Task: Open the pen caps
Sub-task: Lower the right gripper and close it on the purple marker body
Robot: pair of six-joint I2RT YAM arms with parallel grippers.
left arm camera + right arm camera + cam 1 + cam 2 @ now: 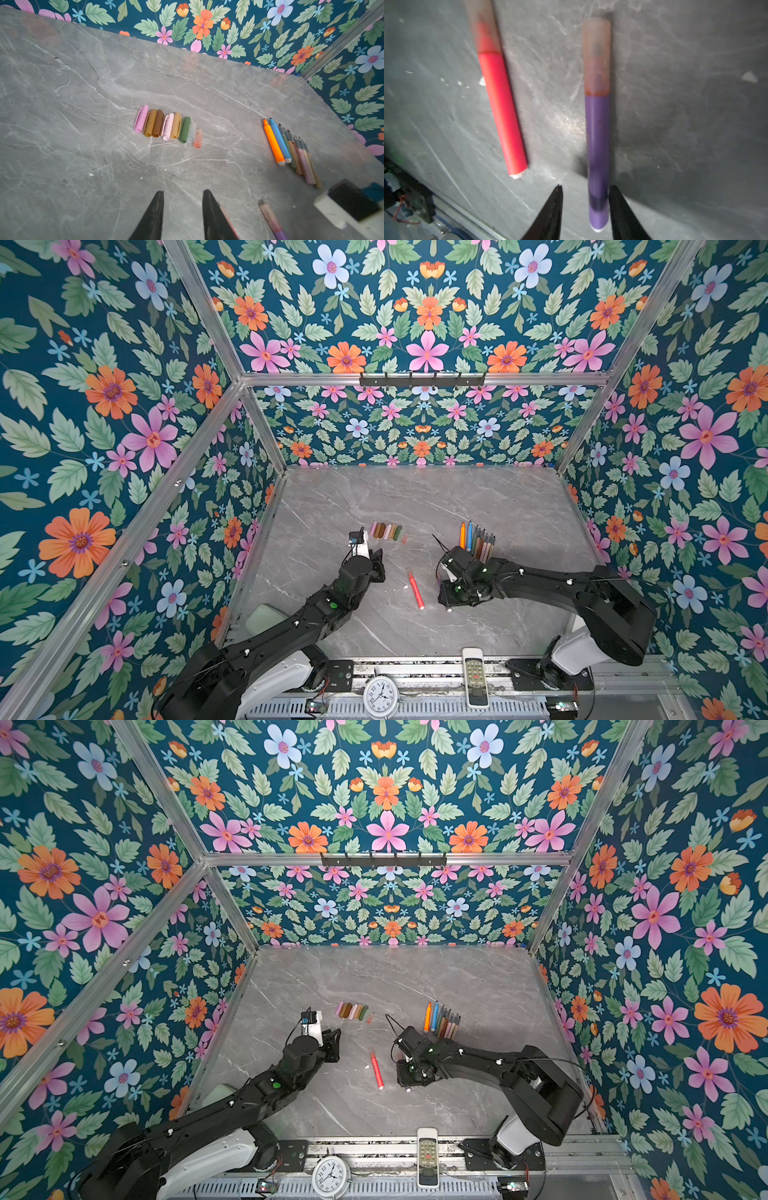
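My right pincer (586, 187) is released. Its jaws stand apart astride the tail end of the purple pen (598, 145), which sits close against one jaw with a gap at the other, so nothing is gripped yet. The pen lies flat on the bench (83, 83), toward the front edge and right of the middle. Its long axis runs straight out from between my jaws, and its translucent reddish cap (596, 56) is at the far end, pointing toward the back edge. I judge that closing here would pin the body and leave the cap free for a pull along that axis.

My left pincer (183, 192) is also released and empty. It hovers left of the middle, so the right arm is much nearer the purple pen, and the left would have to cross over to reach the cap.

Between the two arms lies the red pen (415, 587), capped, roughly parallel to the purple one and apart from it.

Farther back, the loose caps (168, 124) lie in a tight row left of the middle. The bare pens (291, 149) lie in a row toward the right edge.

Past the front edge are a remote (475, 676) and a clock (380, 695). I can read only the clock's numerals; I see no brand or label on any pen.
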